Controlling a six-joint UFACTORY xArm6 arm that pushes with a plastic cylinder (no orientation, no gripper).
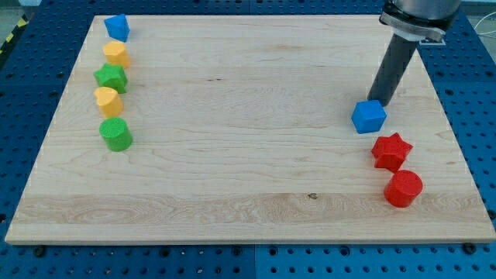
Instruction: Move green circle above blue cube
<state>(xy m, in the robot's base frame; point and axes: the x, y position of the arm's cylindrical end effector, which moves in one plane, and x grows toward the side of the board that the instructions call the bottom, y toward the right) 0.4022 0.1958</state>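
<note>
The green circle (116,134) lies at the view's left, lowest in a column of blocks. The blue cube (368,116) sits at the view's right. My tip (378,101) stands just above the blue cube's top right edge, touching or nearly touching it. The green circle is far from the tip, across the board.
In the left column, from the top: a blue block (117,27), a yellow block (116,54), a green star-like block (111,77), a yellow block (107,101). A red star (391,150) and a red circle (403,188) lie below the blue cube. The wooden board (248,194) ends near them.
</note>
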